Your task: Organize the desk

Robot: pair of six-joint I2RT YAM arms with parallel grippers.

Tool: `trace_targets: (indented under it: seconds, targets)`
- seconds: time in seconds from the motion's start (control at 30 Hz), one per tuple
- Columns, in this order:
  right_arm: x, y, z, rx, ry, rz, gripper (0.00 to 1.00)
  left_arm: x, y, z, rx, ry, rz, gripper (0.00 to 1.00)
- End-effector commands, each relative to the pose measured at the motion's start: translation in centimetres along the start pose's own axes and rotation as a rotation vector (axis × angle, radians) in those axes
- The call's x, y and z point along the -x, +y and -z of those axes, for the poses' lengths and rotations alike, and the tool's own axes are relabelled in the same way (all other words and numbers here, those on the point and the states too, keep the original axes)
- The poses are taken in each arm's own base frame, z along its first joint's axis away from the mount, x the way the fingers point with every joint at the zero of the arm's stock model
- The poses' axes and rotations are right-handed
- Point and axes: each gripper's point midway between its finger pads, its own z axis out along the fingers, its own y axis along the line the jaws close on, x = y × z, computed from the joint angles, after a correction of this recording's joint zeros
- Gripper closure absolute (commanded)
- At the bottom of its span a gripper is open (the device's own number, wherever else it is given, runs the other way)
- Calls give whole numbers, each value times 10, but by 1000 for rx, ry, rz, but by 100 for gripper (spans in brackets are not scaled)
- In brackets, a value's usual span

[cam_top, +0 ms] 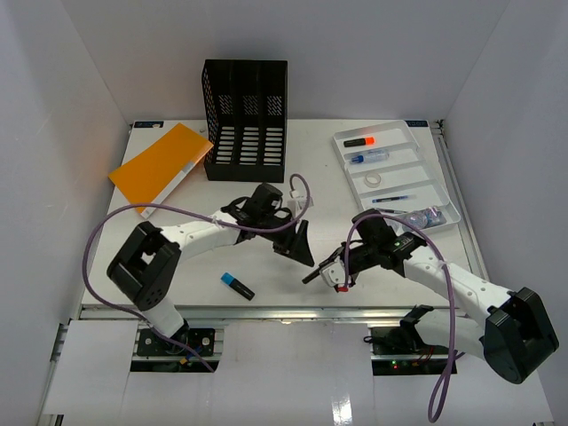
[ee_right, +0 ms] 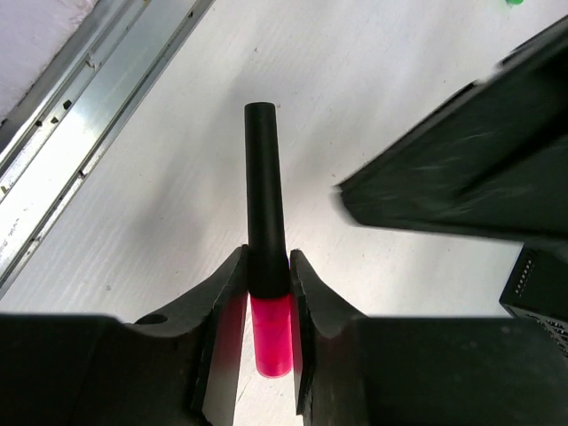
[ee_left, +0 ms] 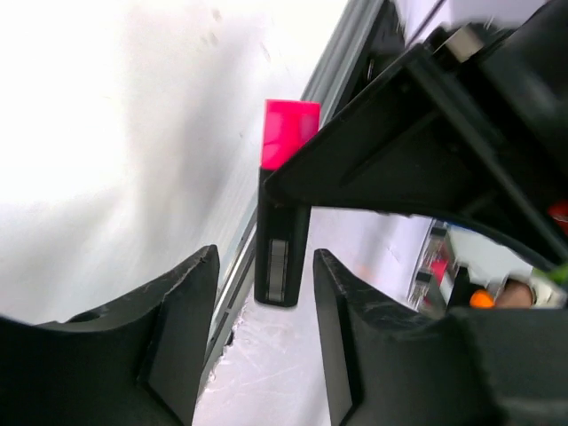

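My right gripper (cam_top: 333,272) (ee_right: 266,275) is shut on a black highlighter (ee_right: 264,177) where its body meets its pink cap (ee_right: 272,337), and holds it over the white desk (cam_top: 177,266) near the front rail (cam_top: 266,311). My left gripper (cam_top: 300,253) (ee_left: 264,346) is open just left of it. In the left wrist view the highlighter's black end (ee_left: 282,257) reaches between my open fingers (ee_left: 177,311) without touching either. The pink cap (ee_left: 289,131) sticks out of the right gripper's fingers (ee_left: 426,133).
A blue-capped marker (cam_top: 237,286) lies on the desk at the front left. A black mesh file holder (cam_top: 246,120) stands at the back, with an orange folder (cam_top: 162,166) to its left. A white compartmented tray (cam_top: 428,165) with pens and small items sits at the back right.
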Motion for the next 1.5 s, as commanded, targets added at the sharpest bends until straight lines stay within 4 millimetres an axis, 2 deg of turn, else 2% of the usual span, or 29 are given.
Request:
trace_targets:
  seconds: [0.0, 0.1, 0.17, 0.2, 0.27, 0.4, 0.53, 0.57, 0.63, 0.7, 0.73, 0.8, 0.87, 0.93, 1.03, 1.13, 1.37, 1.47]
  targets:
    - [-5, -6, 3, -15, 43, -11, 92, 41, -15, 47, 0, -221, -70, 41]
    - [-20, -14, 8, -54, 114, -44, 92, 56, -3, 74, 119, -336, -83, 39]
    - [-33, -34, 18, -138, 176, -78, 92, 64, -3, 100, 209, -424, -110, 39]
    - [-41, -39, 23, -175, 201, -143, 92, 68, 4, 108, 276, -461, -114, 37]
    - [-63, -68, 42, -305, 273, -259, 92, 69, 9, 132, 386, -541, -118, 32]
    - [-108, -128, 91, -554, 381, -462, 92, 51, 11, 166, 522, -625, -121, 27]
    - [-159, -182, 138, -695, 511, -547, 92, 33, 8, 195, 609, -687, -158, 23]
    - [-171, -193, 148, -728, 550, -562, 92, 26, 12, 199, 639, -689, -161, 21]
    - [-209, -200, 158, -775, 637, -662, 92, 19, 16, 205, 668, -700, -166, 20]
    - [-234, -220, 176, -855, 681, -733, 92, 12, 18, 211, 696, -721, -175, 18]
    - [-238, -242, 200, -945, 712, -751, 92, 7, 21, 215, 716, -733, -177, 17]
    - [-252, -263, 209, -986, 713, -815, 92, 2, 24, 221, 746, -755, -180, 15]
    - [-272, -268, 203, -932, 757, -781, 92, -3, 30, 226, 783, -774, -170, 11]
    - [-284, -277, 207, -917, 822, -692, 92, -2, 27, 233, 788, -803, -179, 9]
    - [-308, -280, 213, -830, 966, -498, 92, -2, 26, 236, 797, -828, -178, 8]
    - [-334, -274, 207, -740, 1066, -375, 92, -2, 27, 237, 799, -835, -176, 7]
    - [-372, -262, 185, -643, 1064, -341, 92, -2, 31, 234, 805, -819, -164, 7]
    - [-379, -267, 181, -647, 1065, -323, 92, -3, 33, 233, 806, -814, -159, 7]
